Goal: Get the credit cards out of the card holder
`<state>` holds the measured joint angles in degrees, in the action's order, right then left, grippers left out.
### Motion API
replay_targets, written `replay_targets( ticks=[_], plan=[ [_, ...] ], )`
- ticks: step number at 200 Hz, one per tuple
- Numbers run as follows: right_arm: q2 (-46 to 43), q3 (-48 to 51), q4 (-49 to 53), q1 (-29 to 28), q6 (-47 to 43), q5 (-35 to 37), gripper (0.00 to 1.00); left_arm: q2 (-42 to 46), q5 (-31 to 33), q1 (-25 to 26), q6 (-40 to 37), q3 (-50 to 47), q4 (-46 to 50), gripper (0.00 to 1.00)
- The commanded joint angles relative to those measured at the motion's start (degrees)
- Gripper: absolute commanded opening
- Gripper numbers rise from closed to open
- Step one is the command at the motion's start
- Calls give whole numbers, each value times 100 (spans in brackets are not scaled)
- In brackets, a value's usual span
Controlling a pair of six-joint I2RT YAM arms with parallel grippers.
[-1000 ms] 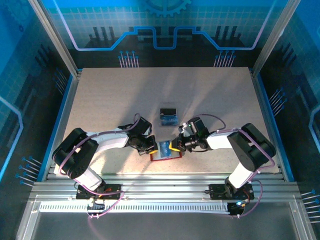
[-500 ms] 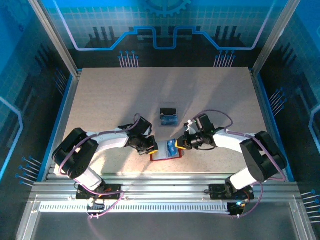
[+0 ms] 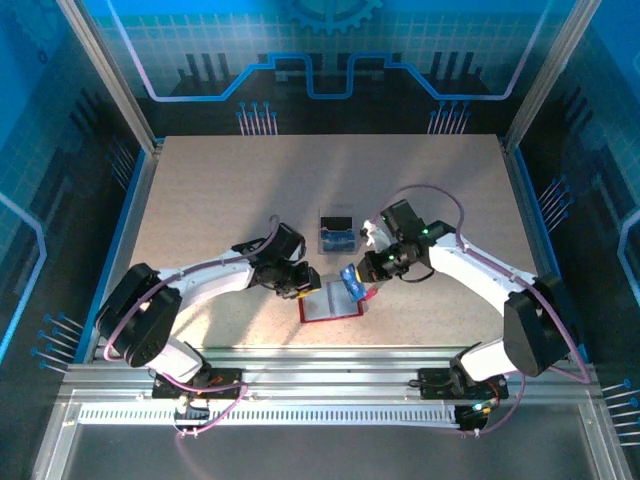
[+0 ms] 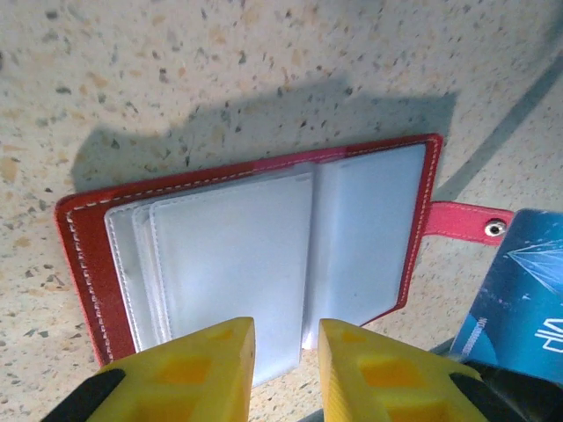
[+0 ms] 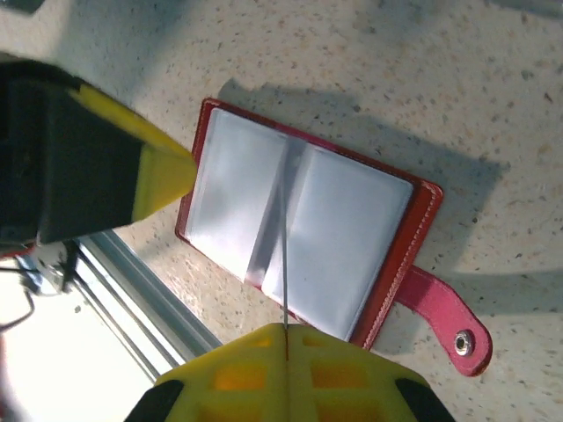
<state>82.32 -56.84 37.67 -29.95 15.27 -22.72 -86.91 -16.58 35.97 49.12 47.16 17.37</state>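
Observation:
The red card holder [image 3: 328, 306] lies open near the table's front edge, its pale grey pockets [image 4: 264, 255] facing up and its red tab [image 5: 444, 321] out to the side. My right gripper [image 3: 364, 279] is shut on a blue credit card [image 3: 350, 280], held just above the holder's right edge. In the right wrist view that card [image 5: 285, 264] shows edge-on between the closed yellow fingers [image 5: 246, 365]. My left gripper [image 4: 286, 356] hovers at the holder's left edge, jaws apart with nothing between them. The blue card [image 4: 523, 299] shows at the right of that view.
A black card [image 3: 336, 222] and another blue card [image 3: 338, 240] lie stacked on the table just behind the holder. A metal rail [image 3: 320, 365] runs along the near edge. Blue enclosure walls [image 3: 130, 180] border the table.
My right gripper has drawn the blue card out of the holder and lifted it back and to the right. My left gripper has let go of the holder's edge and opened.

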Motion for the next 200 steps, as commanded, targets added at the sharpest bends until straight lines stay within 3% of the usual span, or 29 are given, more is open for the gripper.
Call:
replay_targets(
  ticks=[1, 39, 86, 127, 200],
  plan=[
    [119, -557, 1501, -483, -1629, 1057, 0, 177, 332, 9, -143, 66, 327, 26],
    [338, -969, 2102, -1221, -3315, 1688, 0, 330, 445, -119, -145, -78, 390, 27],
    [758, -1570, 2647, -1519, -4744, 1889, 0, 694, 500, -382, -121, -389, 433, 30],
    [1137, -2250, 2750, -1431, -5513, 2045, 0, 992, 515, -527, -97, -681, 445, 31],
    [2708, -4704, 3699, -835, -6257, 1776, 0, 1508, 516, -684, -8, -1153, 469, 31]
  ],
)
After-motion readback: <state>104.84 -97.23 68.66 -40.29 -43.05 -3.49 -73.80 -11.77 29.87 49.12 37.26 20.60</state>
